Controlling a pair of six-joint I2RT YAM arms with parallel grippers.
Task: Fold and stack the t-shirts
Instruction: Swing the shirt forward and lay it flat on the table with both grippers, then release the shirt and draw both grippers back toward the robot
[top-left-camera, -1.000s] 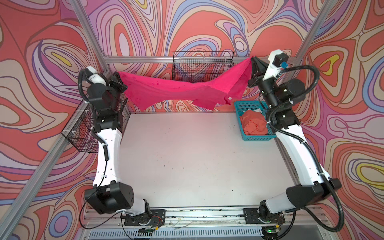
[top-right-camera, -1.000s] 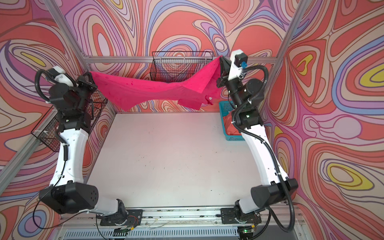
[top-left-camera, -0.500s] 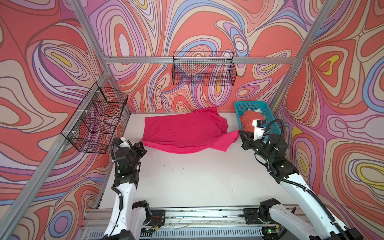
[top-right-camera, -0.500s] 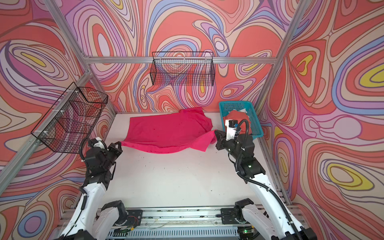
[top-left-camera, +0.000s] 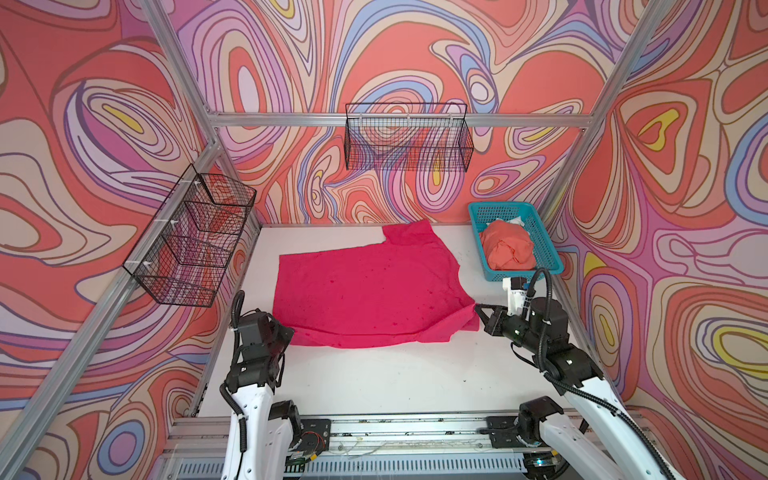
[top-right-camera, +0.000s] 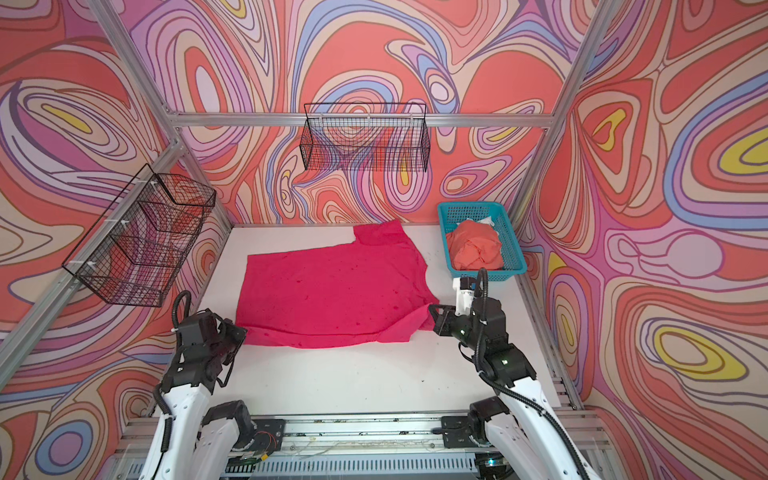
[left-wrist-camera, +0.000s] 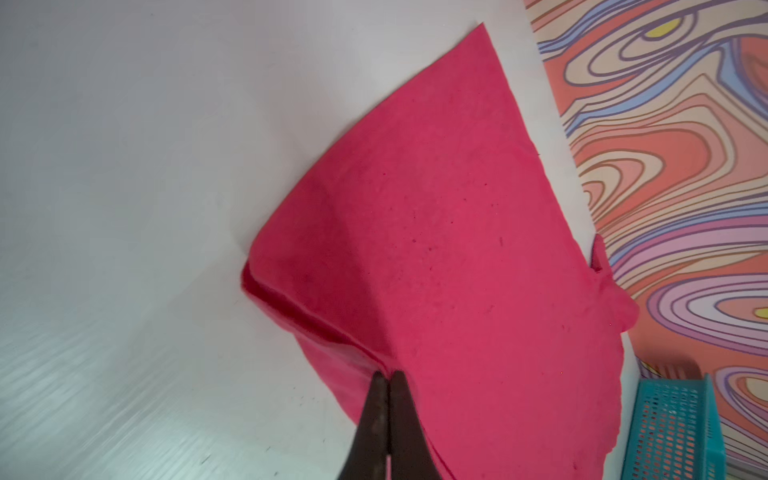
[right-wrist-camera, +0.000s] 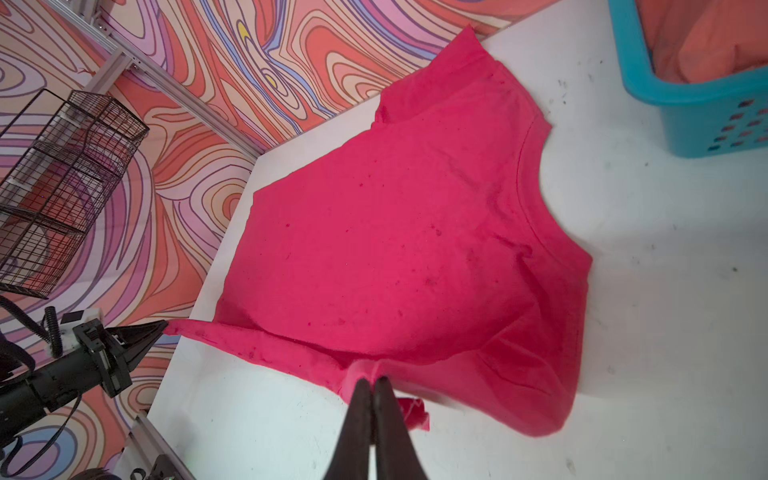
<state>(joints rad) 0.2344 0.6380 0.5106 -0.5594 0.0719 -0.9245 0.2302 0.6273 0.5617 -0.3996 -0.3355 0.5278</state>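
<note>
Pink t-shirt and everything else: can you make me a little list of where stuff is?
pink t-shirt: spread out on the white table
orange t-shirt: crumpled in the teal basket
left fingers: shut on the pink t-shirt's near corner, away from the basket
right fingers: shut on its near edge, basket side
folded yet: no

White table (top-left-camera: 374, 382), magenta t-shirt (top-left-camera: 365, 291), coral t-shirt (top-left-camera: 507, 249), teal basket (top-left-camera: 525, 275), swirl-patterned walls (top-left-camera: 415, 54)

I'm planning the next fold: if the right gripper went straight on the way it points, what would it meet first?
The magenta t-shirt. The right gripper is shut on its near edge and points across it, so it would likely push into that cloth first.
</note>
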